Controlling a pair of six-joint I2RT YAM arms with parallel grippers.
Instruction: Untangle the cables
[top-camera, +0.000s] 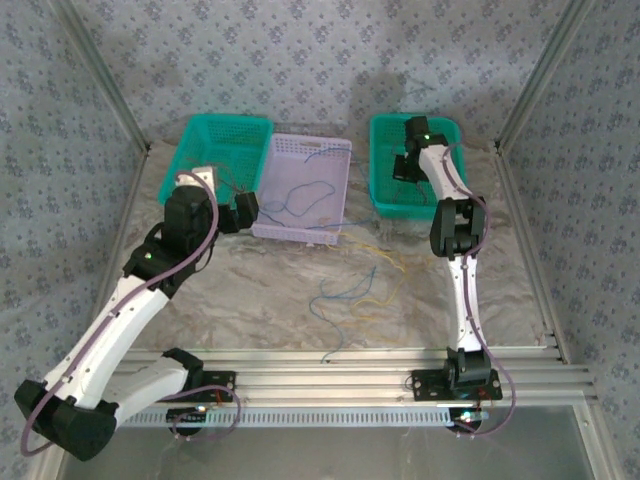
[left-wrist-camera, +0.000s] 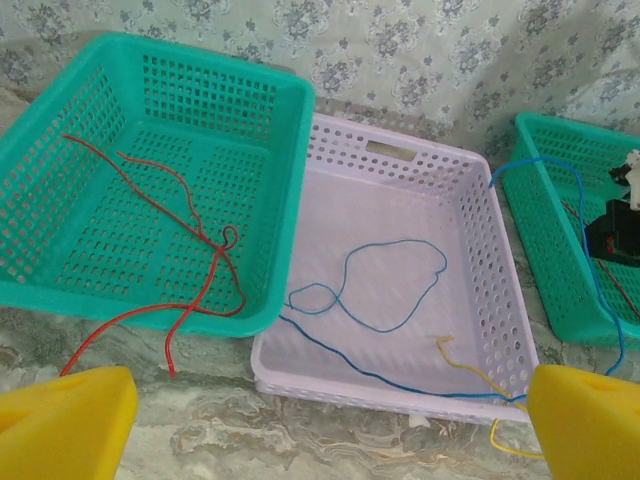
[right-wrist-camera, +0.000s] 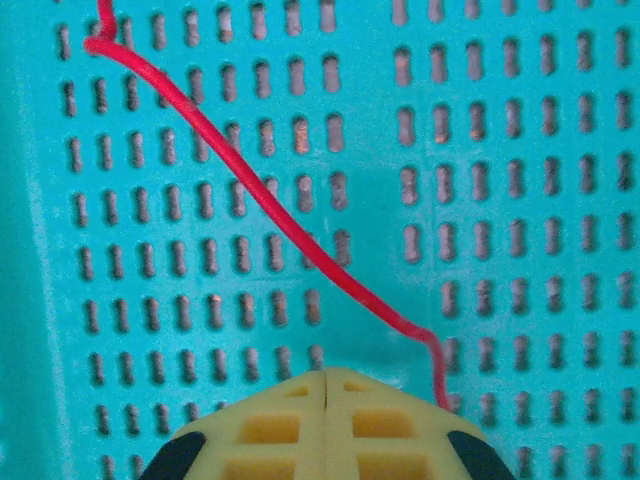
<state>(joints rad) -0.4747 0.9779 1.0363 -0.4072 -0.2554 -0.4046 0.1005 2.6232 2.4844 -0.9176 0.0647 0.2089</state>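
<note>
Sorting step: right gripper (right-wrist-camera: 325, 378), jaws closed, seemingly pinching 1 red wire (right-wrist-camera: 262, 208) over the green basket (right-wrist-camera: 500, 200). Left gripper (left-wrist-camera: 325, 425) gapes wide. Next, release, then close on the red wire again.

Floral-patterned backdrop (top-camera: 300, 60), marbled tabletop (top-camera: 250, 300)

Top left, the red cable (right-wrist-camera: 270, 215) runs off the frame, lower end lost behind the right gripper (right-wrist-camera: 327, 385), hold on it unclear, right-hand green basket (left-wrist-camera: 545, 255) clipped by the edge, loose wires (top-camera: 345, 290) mid-frame too fine to separate.
</note>
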